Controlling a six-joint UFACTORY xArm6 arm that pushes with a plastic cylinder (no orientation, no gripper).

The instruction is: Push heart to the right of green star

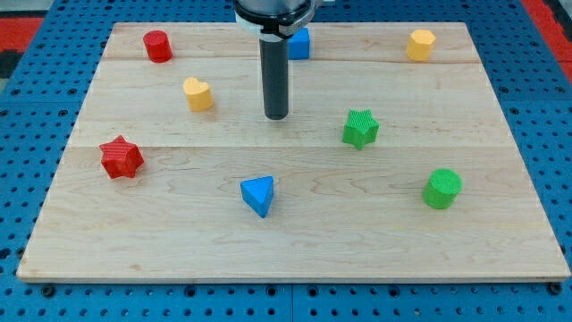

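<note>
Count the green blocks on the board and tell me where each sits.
2. The green star lies right of centre; the green cylinder sits nearer the view's bottom right. None seems hidden, though the rod covers part of the board.

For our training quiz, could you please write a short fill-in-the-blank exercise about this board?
1. The yellow heart lies to the view's ____ of my tip.
2. The green star lies to the view's ____ of my tip.
3. The block partly hidden behind the rod is ____.
Answers: left; right; blue
</note>
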